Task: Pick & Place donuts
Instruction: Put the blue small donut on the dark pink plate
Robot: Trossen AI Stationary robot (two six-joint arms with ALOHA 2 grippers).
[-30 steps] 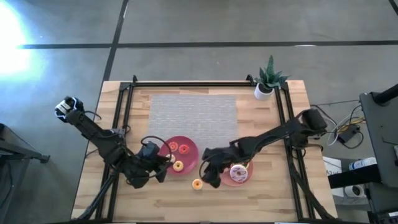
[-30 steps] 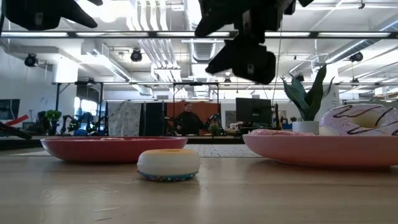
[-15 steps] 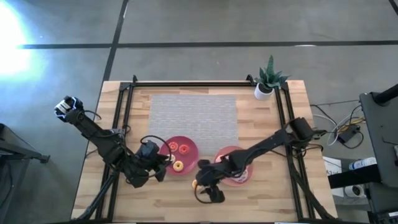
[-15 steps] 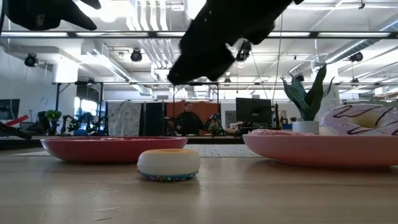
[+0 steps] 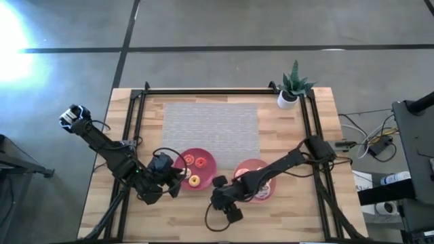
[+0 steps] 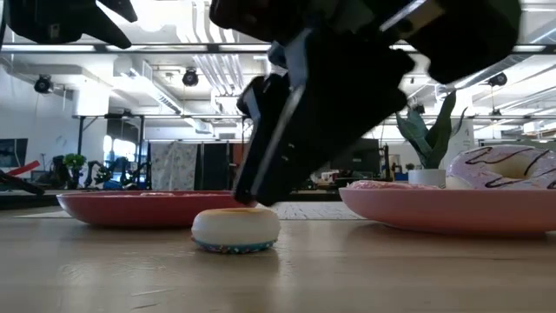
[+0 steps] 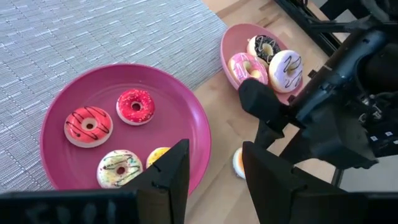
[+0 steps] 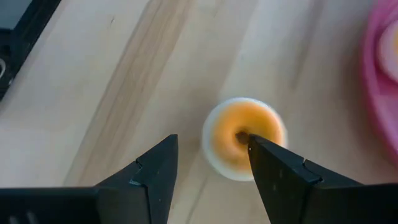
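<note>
Wooden worktop point(image 5: 298, 217) is carrying the orange mini donut point(image 8: 243, 141) at lower centre of the high view, between two pink plates. My right end effector point(image 8: 208, 163) has just dropped from above onto it, fingers spread, so closing is probably next. My left end effector point(image 7: 214, 167) is waiting open by the left plate point(image 7: 205, 134).

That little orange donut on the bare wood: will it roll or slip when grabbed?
The orange mini donut lies flat on the table, so rolling seems unlikely. Its smooth rounded rim may slide sideways if the open right gripper closes off-centre. It looks light and stiff.
</note>
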